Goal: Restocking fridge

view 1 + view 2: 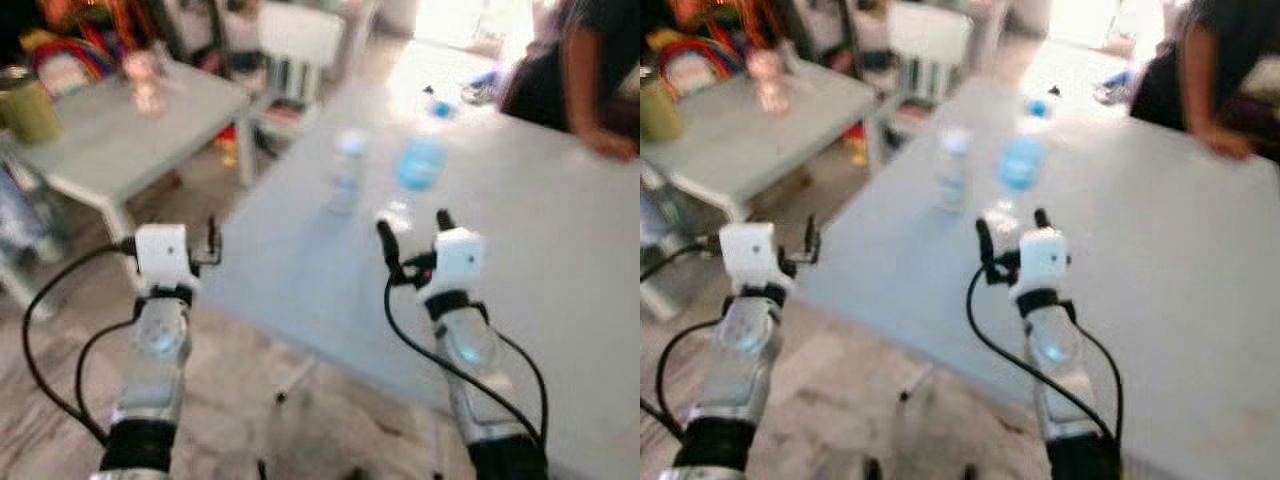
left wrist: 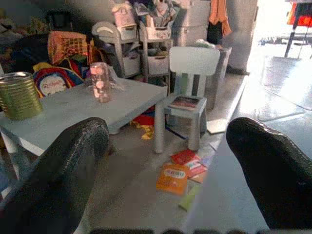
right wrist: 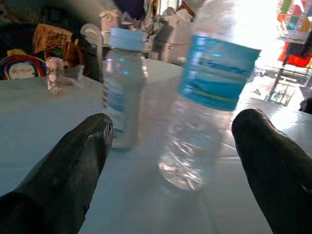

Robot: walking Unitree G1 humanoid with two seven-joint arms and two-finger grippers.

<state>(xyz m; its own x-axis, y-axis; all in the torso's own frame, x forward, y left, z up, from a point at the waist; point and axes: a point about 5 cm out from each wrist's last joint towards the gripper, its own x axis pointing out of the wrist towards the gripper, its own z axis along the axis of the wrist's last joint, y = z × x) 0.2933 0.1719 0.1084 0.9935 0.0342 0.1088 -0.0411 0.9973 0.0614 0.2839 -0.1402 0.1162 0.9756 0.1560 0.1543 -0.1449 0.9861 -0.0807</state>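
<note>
Two pincers raised, both spread wide and empty. Left pincer (image 1: 213, 245) hangs off the pale desk (image 1: 560, 300) edge. Right pincer (image 1: 412, 238) faces the blue-labelled clear plastic bottle (image 3: 207, 97), small blue-capped bottle (image 3: 121, 87) beside it; likely lining up a grasp.

Two bottles stand on the big table (image 1: 520, 260) mid-frame: the large bottle (image 1: 421, 165) right of the small bottle (image 1: 347, 170). A smaller table (image 1: 110, 150) sits upper left with a tin (image 1: 30, 110) on it, a chair (image 1: 297, 50) behind, and a person (image 1: 585, 70) upper right.
</note>
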